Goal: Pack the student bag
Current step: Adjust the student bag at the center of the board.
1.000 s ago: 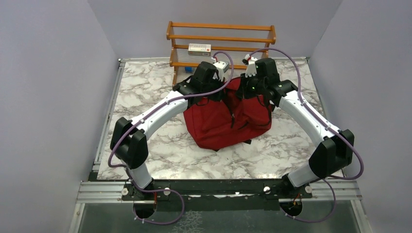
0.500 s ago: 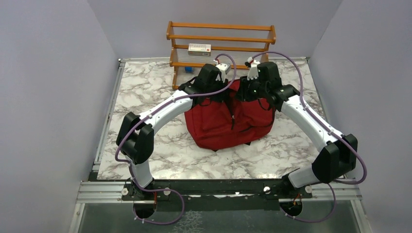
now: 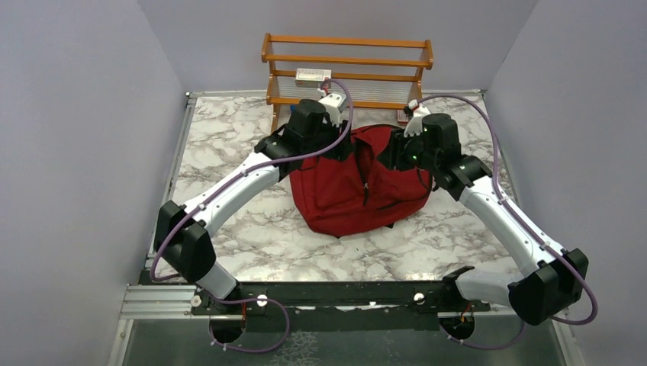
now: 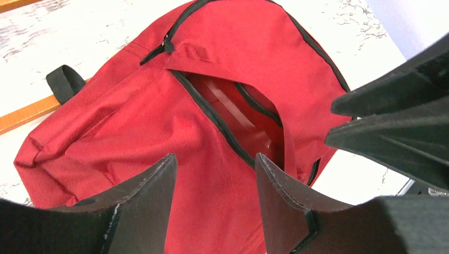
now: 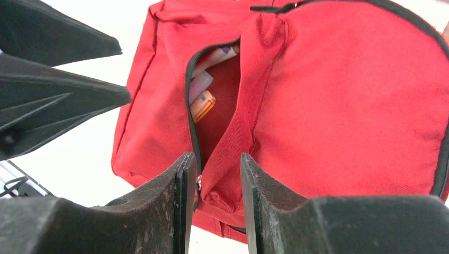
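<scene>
The student bag (image 3: 358, 183) lies toward the table's far edge, its zipper slit running near-to-far; left pincer (image 4: 214, 174) and right pincer (image 5: 217, 169) hover half-open, flanking it.

Items glimpsed inside the student bag (image 5: 339, 95) are mostly hidden by fabric; its far edge is covered by both arms.

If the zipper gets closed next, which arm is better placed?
Probably the right. In its wrist view the right gripper has open jaws straddling the edge of the dark red fabric backpack, right beside the metal zipper pull. The left gripper hovers open over plain fabric.
</scene>
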Robot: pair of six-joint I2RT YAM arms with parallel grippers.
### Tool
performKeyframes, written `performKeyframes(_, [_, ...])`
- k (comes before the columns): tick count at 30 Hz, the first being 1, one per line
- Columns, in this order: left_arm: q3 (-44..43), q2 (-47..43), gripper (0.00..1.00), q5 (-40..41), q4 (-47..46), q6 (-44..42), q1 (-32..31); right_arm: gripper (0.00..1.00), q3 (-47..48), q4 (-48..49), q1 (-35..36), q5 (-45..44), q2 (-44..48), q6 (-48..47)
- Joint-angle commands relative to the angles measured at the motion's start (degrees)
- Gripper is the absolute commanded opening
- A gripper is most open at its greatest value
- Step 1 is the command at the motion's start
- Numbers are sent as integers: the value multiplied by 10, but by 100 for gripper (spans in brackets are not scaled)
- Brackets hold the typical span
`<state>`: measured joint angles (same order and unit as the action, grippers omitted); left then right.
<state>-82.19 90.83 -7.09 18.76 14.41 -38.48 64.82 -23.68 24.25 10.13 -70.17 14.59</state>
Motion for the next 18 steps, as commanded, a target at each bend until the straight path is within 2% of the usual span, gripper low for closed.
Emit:
performKeyframes(1, [65, -41, 58, -24, -4, 7, 0, 41, -25, 10, -2, 7, 16, 17])
performKeyframes(7, [143, -67, 55, -47, -27, 6, -23, 39, -54, 4, -2, 32, 20, 22])
performKeyframes(18, [242, -72, 54, -21, -86, 13, -75, 37, -137, -15, -2, 2, 35, 29])
